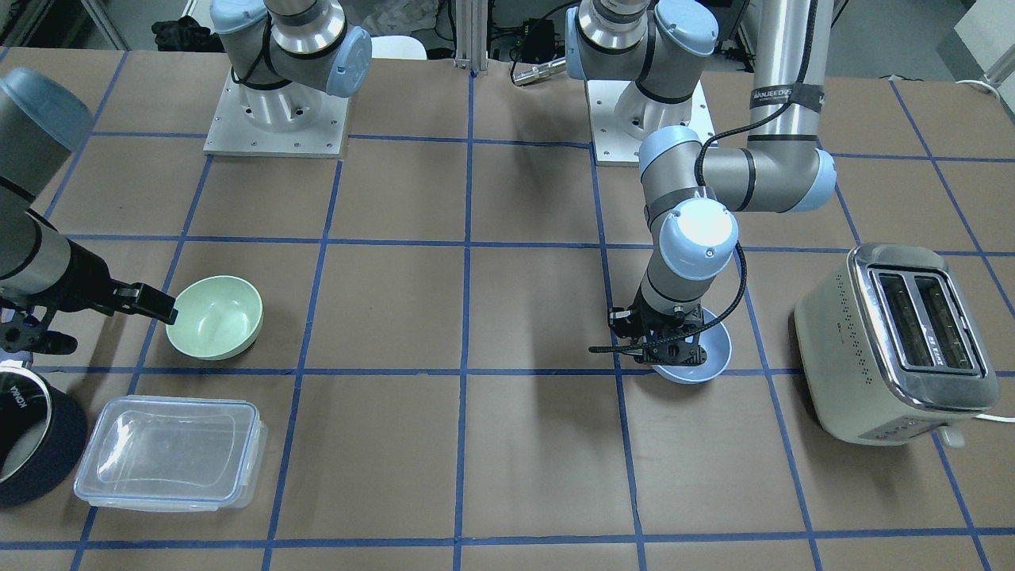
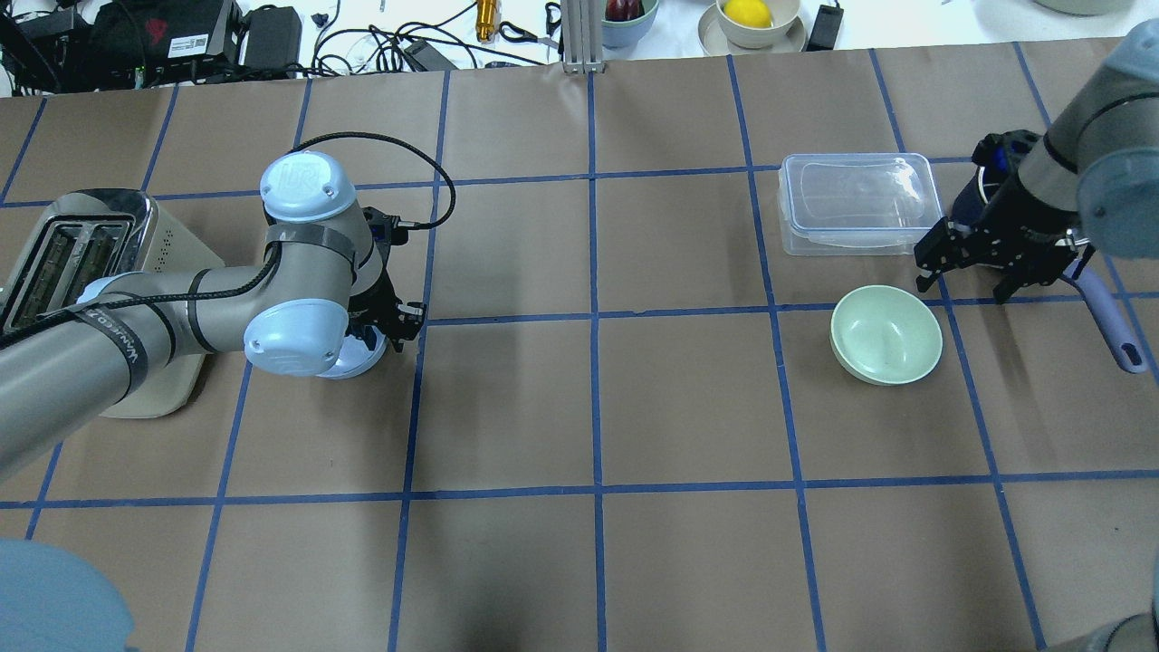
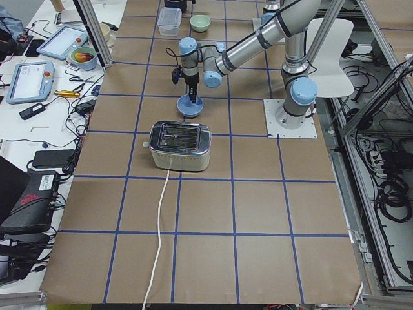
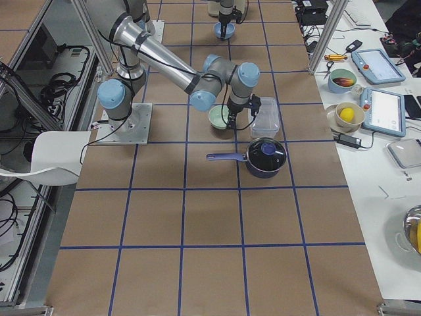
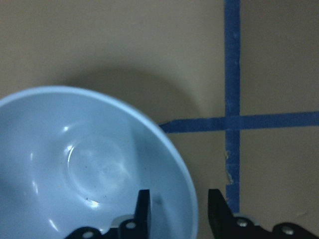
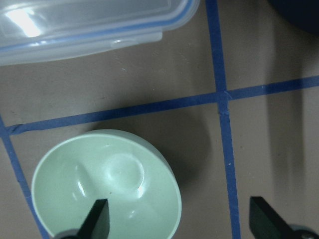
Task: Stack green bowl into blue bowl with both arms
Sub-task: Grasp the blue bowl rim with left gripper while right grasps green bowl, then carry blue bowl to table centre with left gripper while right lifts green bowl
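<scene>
Nearest, at the front view's left, a dark saucepan and a clear lidded container crowd the green bowl. Above it the right gripper hangs wide open and holds nothing, one finger by the rim. Well apart to the right, the left gripper straddles the rim of the blue bowl, its fingers narrowly parted and not clamped. A toaster stands near that bowl.
</scene>
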Available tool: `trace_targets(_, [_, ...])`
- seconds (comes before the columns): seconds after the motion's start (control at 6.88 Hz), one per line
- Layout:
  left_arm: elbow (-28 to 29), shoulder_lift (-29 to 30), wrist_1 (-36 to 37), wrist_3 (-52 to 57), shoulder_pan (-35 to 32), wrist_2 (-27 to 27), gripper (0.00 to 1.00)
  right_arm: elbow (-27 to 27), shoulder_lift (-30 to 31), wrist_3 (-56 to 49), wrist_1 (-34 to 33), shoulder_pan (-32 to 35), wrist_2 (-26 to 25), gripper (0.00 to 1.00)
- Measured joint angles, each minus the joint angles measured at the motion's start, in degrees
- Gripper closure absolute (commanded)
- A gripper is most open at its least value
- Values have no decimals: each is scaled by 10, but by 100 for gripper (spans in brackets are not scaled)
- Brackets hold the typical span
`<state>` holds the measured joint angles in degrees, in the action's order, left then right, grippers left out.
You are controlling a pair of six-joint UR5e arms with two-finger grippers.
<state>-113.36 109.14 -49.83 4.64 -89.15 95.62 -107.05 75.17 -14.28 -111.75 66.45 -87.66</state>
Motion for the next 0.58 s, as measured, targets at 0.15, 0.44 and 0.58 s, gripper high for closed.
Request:
trace_targets(0.15, [19,2,4,-12,-9,-6,91,-22,-12,-11,-19,-1,0,90])
trace_targets(0.44, [65,8,5,-90,-54,-34,91,-38,-29,-24,-28,-1,0,100])
trace_targets(0.58, [92,18,5,-157,-91,-60,91,-39,-33,-26,-28,-1,0,100])
